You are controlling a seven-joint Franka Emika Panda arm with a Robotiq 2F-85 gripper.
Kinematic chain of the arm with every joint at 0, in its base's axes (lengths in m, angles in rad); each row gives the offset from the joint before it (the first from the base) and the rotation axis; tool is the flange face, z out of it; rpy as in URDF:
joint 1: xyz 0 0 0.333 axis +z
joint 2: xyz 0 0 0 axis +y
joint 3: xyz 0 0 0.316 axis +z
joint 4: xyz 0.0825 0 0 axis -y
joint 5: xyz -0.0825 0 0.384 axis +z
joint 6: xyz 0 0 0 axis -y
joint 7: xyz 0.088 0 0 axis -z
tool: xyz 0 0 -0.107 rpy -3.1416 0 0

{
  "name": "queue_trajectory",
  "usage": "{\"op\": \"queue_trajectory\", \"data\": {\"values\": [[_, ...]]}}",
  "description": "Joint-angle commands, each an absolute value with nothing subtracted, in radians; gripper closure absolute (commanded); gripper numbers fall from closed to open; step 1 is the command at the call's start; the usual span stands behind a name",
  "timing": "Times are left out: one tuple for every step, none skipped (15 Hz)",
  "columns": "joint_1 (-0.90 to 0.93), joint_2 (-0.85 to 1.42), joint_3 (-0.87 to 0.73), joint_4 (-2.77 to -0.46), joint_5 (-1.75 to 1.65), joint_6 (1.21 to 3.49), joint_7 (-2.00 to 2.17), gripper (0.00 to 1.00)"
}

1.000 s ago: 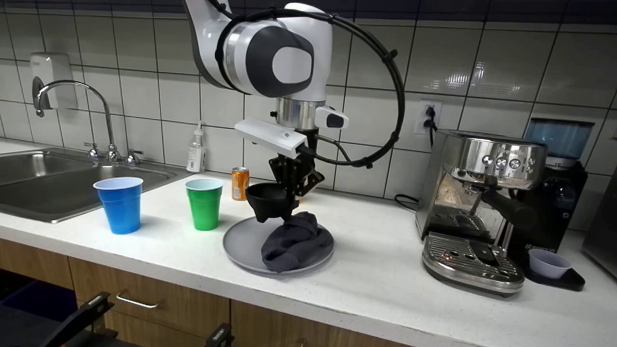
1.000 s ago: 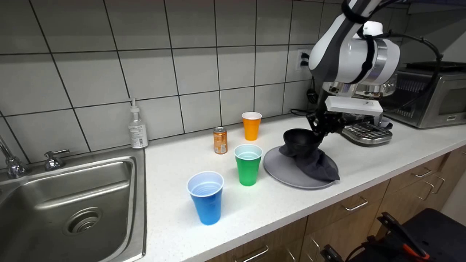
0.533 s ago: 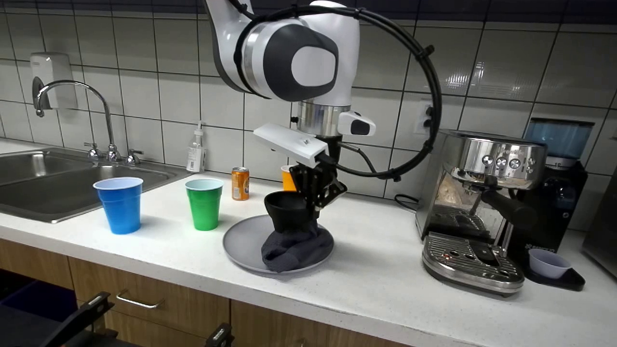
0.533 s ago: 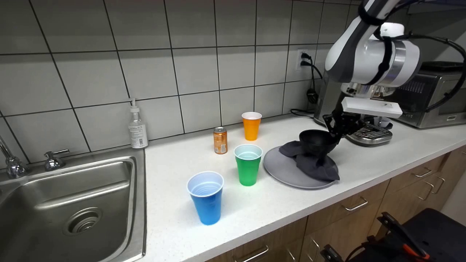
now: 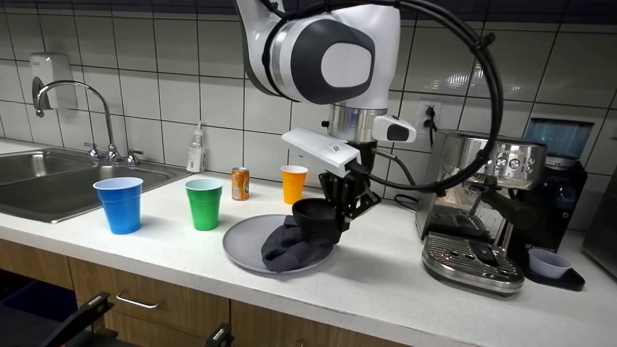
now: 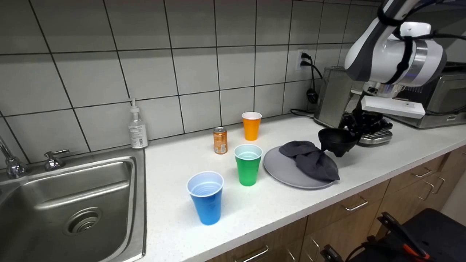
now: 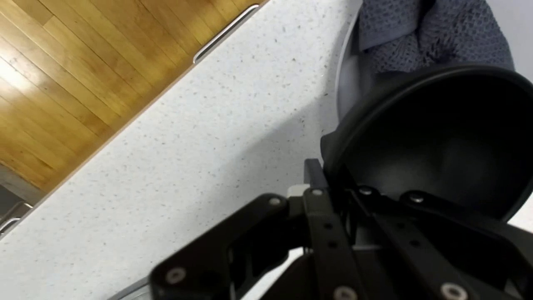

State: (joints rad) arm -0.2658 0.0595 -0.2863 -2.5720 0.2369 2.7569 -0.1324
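Pincer is totally pinching the black bowl by its rim, jaws sitting nearly together, holding it right of the dark towel on that gray plate.

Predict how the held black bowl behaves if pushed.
The black bowl may pivot: the gripper pinches only one side of its rim. It's probably stiff, given the even, round rim. Set down, it might tip; it narrows downward.
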Motion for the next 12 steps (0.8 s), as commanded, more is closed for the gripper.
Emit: {"op": "queue_trajectory", "data": {"values": [[-0.302, 0.104, -0.298, -2.516, 0.24, 2.751, -0.13, 0.98], [-0.3, 0.123, -0.31, -2.499, 0.253, 2.751, -0.139, 0.98], [-0.306, 0.142, -0.313, -2.481, 0.261, 2.749, -0.142, 0.98], [-0.309, 0.159, -0.316, -2.465, 0.266, 2.746, -0.143, 0.98], [-0.313, 0.18, -0.318, -2.445, 0.271, 2.745, -0.144, 0.98], [-0.317, 0.197, -0.317, -2.429, 0.275, 2.743, -0.146, 0.98], [-0.319, 0.221, -0.318, -2.409, 0.28, 2.747, -0.145, 0.98], [-0.323, 0.24, -0.315, -2.389, 0.287, 2.74, -0.148, 0.98], [-0.347, 0.258, -0.293, -2.368, 0.277, 2.737, -0.136, 0.98], [-0.352, 0.276, -0.289, -2.349, 0.276, 2.735, -0.135, 0.98], [-0.359, 0.297, -0.284, -2.328, 0.275, 2.731, -0.134, 0.98], [-0.365, 0.315, -0.281, -2.31, 0.271, 2.731, -0.129, 0.98]]}}
